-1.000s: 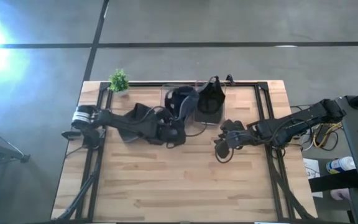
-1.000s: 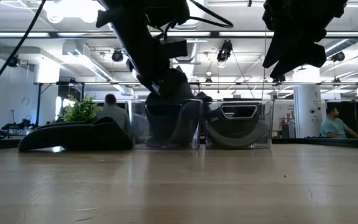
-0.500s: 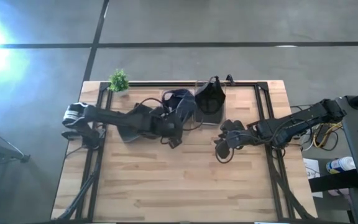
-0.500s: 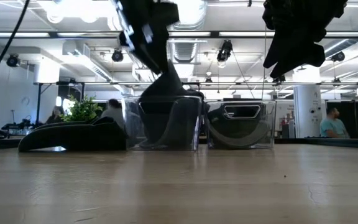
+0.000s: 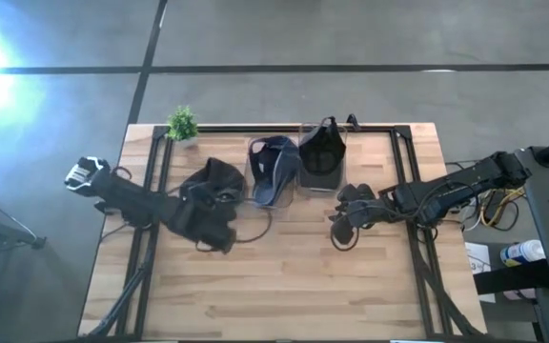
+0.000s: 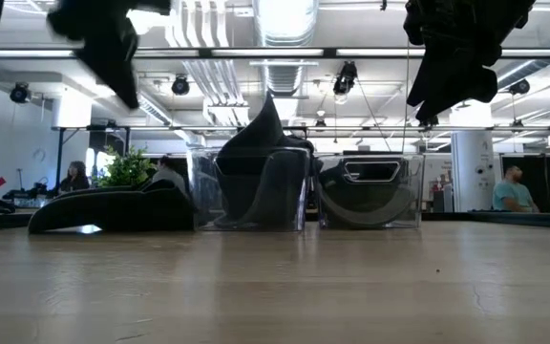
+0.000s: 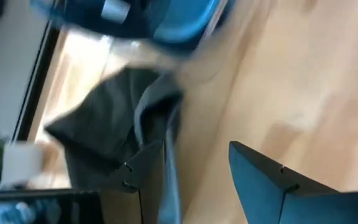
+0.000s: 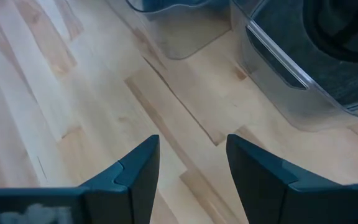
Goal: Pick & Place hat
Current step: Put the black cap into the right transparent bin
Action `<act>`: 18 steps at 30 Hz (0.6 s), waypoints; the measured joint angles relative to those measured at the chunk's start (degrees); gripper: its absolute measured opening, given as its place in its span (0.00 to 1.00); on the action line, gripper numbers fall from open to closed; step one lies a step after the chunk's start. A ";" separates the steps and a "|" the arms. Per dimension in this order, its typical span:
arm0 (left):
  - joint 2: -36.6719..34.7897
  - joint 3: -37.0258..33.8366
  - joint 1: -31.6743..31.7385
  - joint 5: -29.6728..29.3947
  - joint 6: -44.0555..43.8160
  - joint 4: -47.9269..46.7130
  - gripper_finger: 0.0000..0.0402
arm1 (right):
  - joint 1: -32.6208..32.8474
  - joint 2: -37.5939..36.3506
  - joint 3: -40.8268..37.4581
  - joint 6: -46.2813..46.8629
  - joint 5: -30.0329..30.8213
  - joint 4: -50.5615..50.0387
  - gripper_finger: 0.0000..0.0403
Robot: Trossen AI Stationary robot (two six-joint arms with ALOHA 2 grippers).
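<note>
My left gripper (image 5: 219,235) hangs with fingers spread and empty, a limp, crumpled dark cloth hat (image 5: 215,178) just beyond it on the pale wooden table (image 5: 284,276). Farther right, a blue-lined hat (image 5: 273,168) slumps in a clear plastic bin (image 6: 249,189). My right gripper (image 5: 339,227) hovers, fingers parted, holding nothing.

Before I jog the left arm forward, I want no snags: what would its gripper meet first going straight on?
Probably the dark hat lying on the table just past the left gripper; its fingers are open and empty. Depth is unclear.
</note>
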 joint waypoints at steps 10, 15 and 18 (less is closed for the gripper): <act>-11.55 -25.41 -1.47 -8.15 -21.89 11.36 0.43 | -0.02 0.00 -0.02 -0.07 -0.91 -0.14 0.45; -18.76 -33.17 -1.95 -3.04 -15.04 20.32 0.43 | -0.02 0.00 -0.02 0.08 -1.16 -1.58 0.45; -21.49 -35.41 -1.89 -3.52 -14.85 21.02 0.43 | -0.02 0.00 -0.02 0.07 -1.16 -2.41 0.45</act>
